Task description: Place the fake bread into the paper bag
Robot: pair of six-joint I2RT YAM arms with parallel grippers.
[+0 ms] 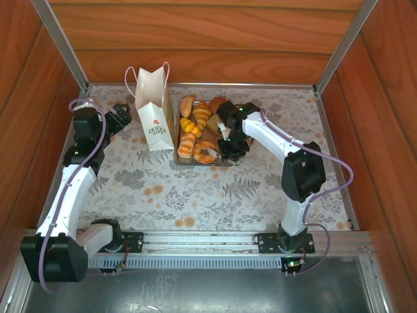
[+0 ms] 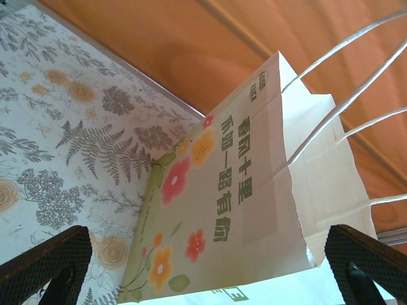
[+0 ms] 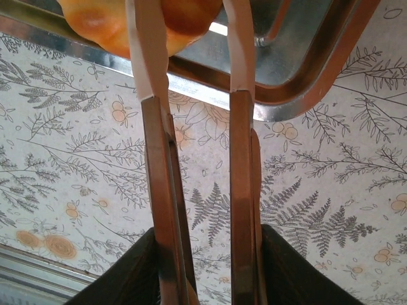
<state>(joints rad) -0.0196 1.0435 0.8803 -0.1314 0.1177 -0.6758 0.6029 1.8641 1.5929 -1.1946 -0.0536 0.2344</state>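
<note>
1. The paper bag (image 1: 154, 117) stands upright at the far left of the table (image 1: 163, 195), just left of the brown tray (image 3: 311, 94).
2. The fake bread (image 1: 195, 127) lies heaped in the tray, all of it outside the bag.
3. The right fingers (image 3: 289, 273) clamp a pair of metal tongs (image 3: 241, 190), whose pale tips straddle a golden pastry (image 3: 187, 13) at the tray's near edge.
4. The left fingers (image 2: 44, 267) are spread wide and hold nothing. They are just left of the bag, facing its printed side.
</note>
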